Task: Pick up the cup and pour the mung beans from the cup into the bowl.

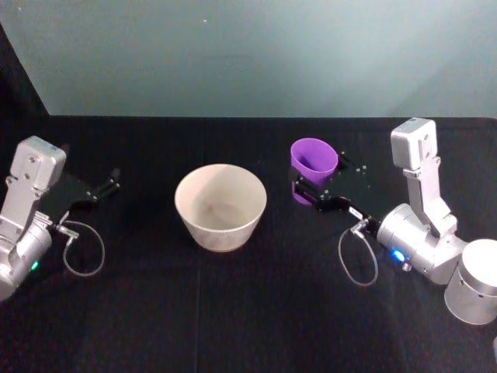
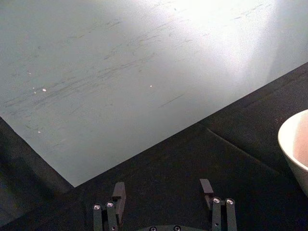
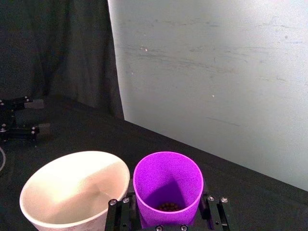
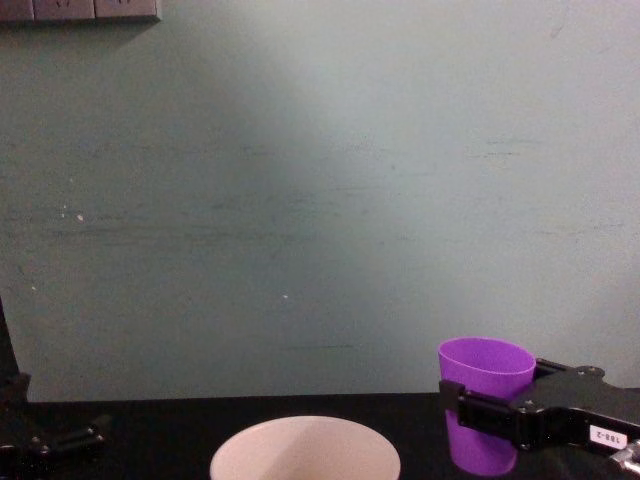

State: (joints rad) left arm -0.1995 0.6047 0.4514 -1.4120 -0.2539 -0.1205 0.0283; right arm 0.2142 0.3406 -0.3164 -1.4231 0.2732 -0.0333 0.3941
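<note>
Right of centre above the black bench [image 1: 233, 311], hangs a small bright purple plastic cup [image 1: 314, 159], tapered and handleless, about upright. Clamped around the middle of its wall by the right tool [image 1: 311, 194], black fingers pressed against both sides. Holds small dark mung beans [image 3: 168, 207] at its bottom. Held just beside the wide round cream-white bowl [image 1: 221, 225], on the bowl's right, with a narrow gap between them. The cup's base is clear of the bench. Mid-bench, the bowl's mouth faces up. Far left, well apart from the bowl, hangs the left tool [image 1: 112, 183], fingers spread, gripping nothing.
</note>
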